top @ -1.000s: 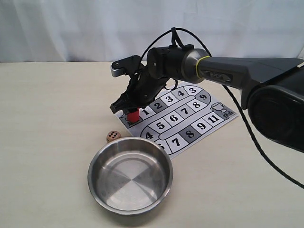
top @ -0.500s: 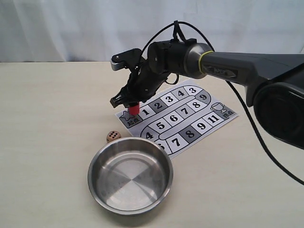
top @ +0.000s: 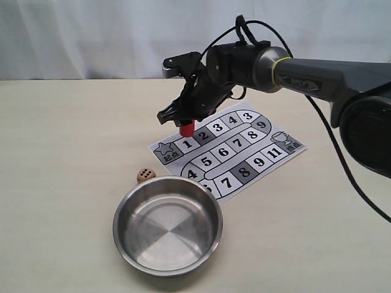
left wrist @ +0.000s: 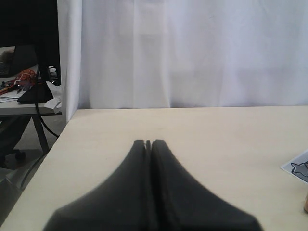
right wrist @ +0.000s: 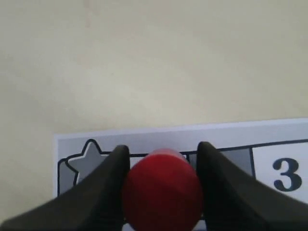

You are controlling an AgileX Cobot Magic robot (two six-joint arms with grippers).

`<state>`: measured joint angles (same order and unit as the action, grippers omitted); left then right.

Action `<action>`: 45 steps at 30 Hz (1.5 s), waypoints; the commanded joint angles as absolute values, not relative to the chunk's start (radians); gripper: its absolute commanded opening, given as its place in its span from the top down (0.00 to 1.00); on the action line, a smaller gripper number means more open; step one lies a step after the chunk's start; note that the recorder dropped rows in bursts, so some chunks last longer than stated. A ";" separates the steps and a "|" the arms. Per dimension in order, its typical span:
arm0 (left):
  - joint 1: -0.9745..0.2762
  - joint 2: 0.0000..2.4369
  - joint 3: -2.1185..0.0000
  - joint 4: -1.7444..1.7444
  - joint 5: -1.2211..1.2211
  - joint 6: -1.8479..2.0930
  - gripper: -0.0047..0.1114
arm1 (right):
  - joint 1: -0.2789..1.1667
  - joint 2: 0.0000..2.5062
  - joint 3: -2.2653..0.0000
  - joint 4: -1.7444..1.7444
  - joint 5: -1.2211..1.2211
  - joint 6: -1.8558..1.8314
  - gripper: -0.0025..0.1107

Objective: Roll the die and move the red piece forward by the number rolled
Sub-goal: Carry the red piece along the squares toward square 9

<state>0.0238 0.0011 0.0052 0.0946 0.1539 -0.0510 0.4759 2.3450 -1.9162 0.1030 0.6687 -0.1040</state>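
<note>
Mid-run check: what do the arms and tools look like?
The right arm is dark grey with a silvery wrist joint, a yellow-green ring, small pale lettering and a black cable looping above it. The right tool is black with tapering fingers. The left tool shows only as two matte black wedge fingers; its arm is out of view.

Bright, even light; soft shadows; left pincer point(left wrist: 148, 143) blurred.

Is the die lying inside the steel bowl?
No, the die rests on the table just outside the rim of the bowl.
</note>
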 commanded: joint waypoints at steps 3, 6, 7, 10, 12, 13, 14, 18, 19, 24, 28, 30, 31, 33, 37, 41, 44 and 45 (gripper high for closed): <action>0.024 0.000 0.000 0.092 0.142 -0.053 0.96 | 0.464 2.359 -1.919 0.165 0.661 -0.094 0.94; 0.024 0.000 0.000 0.092 0.142 -0.053 0.96 | 0.464 2.383 -1.919 0.165 0.660 -0.094 0.94; 0.024 0.000 0.000 0.092 0.142 -0.053 0.96 | 0.464 2.393 -1.919 0.165 0.664 -0.094 0.94; 0.024 0.000 0.000 0.092 0.142 -0.053 0.96 | 0.464 2.406 -1.919 0.165 0.693 -0.094 0.94; 0.024 0.000 0.000 0.092 0.142 -0.053 0.96 | 0.464 2.403 -1.919 0.165 0.700 -0.094 0.94; 0.024 0.000 0.000 0.092 0.142 -0.053 0.96 | 0.464 2.400 -1.919 0.165 0.702 -0.094 0.94; 0.024 0.000 0.000 0.092 0.142 -0.053 0.96 | 0.464 2.395 -1.919 0.165 0.702 -0.094 0.94; 0.024 0.000 0.000 0.092 0.144 -0.053 0.96 | 0.462 2.374 -1.919 0.131 0.699 -0.094 0.94; 0.024 0.000 0.000 0.092 0.144 -0.053 0.96 | 0.462 2.365 -1.919 0.098 0.699 -0.094 0.94; 0.024 0.000 0.000 0.092 0.144 -0.053 0.96 | 0.455 2.335 -1.919 -0.019 0.707 -0.064 0.94; 0.024 0.000 0.000 0.092 0.144 -0.053 0.96 | 0.443 2.347 -1.919 -0.024 0.705 -0.056 0.94; 0.024 0.000 0.000 0.092 0.144 -0.053 0.96 | 0.433 2.366 -1.919 -0.035 0.683 -0.017 0.94; 0.024 0.000 0.000 0.092 0.144 -0.053 0.96 | 0.431 2.372 -1.919 -0.035 0.675 0.000 0.94; 0.024 0.000 0.000 0.092 0.144 -0.053 0.96 | 0.425 2.390 -1.919 -0.035 0.671 0.008 0.94; 0.024 0.000 0.000 0.092 0.144 -0.053 0.96 | 0.425 2.394 -1.919 -0.035 0.696 0.006 0.94; 0.024 0.000 0.000 0.092 0.142 -0.053 0.96 | 0.403 2.361 -1.920 -0.041 0.671 0.000 0.94; 0.024 0.000 0.000 0.092 0.142 -0.053 0.96 | 0.381 2.341 -1.920 -0.041 0.652 0.000 0.94; 0.024 0.000 0.000 0.092 0.142 -0.053 0.96 | 0.372 2.338 -1.920 -0.041 0.645 0.006 0.94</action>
<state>0.0238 0.0011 0.0052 0.0946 0.1539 -0.0510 0.3953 2.3586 -1.9185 -0.0311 0.6715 0.0000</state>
